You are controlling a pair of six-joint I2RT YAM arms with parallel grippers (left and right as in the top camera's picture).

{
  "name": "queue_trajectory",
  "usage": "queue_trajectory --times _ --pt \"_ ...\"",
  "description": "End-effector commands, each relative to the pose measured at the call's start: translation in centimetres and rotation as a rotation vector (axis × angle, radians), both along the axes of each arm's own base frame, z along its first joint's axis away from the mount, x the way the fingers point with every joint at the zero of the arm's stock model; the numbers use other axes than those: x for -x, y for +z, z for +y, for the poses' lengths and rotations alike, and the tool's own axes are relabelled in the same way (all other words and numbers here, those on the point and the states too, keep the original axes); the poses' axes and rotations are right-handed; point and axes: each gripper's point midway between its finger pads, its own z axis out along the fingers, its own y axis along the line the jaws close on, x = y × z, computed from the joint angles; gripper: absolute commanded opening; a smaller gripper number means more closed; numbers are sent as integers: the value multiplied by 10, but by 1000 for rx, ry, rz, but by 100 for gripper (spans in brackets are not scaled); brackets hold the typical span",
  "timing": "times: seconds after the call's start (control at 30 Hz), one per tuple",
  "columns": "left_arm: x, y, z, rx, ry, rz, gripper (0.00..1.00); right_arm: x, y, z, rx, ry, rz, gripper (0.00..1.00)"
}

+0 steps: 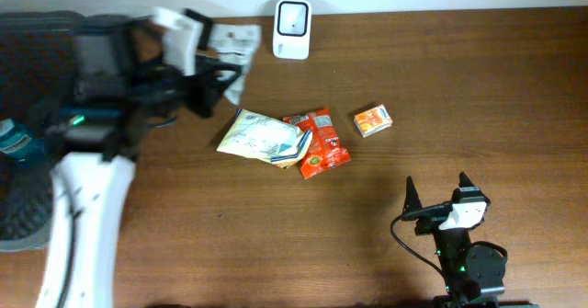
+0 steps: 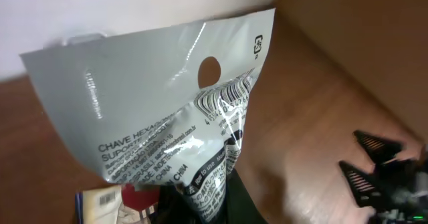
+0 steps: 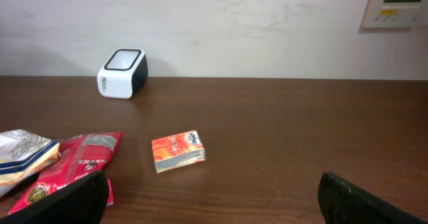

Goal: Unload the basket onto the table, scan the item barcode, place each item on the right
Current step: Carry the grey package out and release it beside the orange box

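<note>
The grey packet [image 2: 147,110] is clamped by the left gripper [image 2: 210,200], its long axis and hang-hole end pointed away. The right gripper [image 1: 438,196] is held open.

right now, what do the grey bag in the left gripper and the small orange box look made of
grey bag: thin glossy plastic film, going by the bright glare streaks, soft creases and punched hang hole.
small orange box: probably printed cardboard, with crisp straight edges, flat faces and only a faint sheen.
</note>
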Motion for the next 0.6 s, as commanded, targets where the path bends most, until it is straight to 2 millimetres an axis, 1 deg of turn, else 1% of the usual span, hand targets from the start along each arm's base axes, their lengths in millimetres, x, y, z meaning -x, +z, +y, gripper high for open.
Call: queue_trajectory --times 0.0,0.03,0.1,0.13,0.17,0.2,0.27,0.3,0.37,0.4,0.5,0.57 --pt "-18 -44 -38 -79 -32 73 0 0 -3 0 0 -3 8 99" --pt "-23 -61 -56 -71 -47 121 0 0 -3 0 0 -3 8 99" --pt "-33 -86 -82 -43 -56 189 0 0 -3 0 0 -3 8 99" --pt "-37 -95 -93 -26 -50 219 0 0 -3 0 0 -3 8 99" --pt "-44 -109 -109 4 -39 258 0 0 -3 0 0 -3 8 99" --pt "-49 -117 -121 32 -28 288 0 0 -3 0 0 -3 8 99" --pt "-55 -138 -144 90 23 385 0 0 -3 0 0 -3 8 99" --pt "-57 -155 -153 100 81 452 0 0 -3 0 0 -3 8 99" --pt "-56 -177 -168 66 92 468 0 0 -3 0 0 -3 8 98" --pt "-56 -190 -172 26 116 461 0 0 -3 0 0 -3 8 99" --pt "-60 -228 -176 -145 254 384 0 0 -3 0 0 -3 8 99" --pt "-60 -236 -177 -208 303 341 0 0 -3 0 0 -3 8 99"
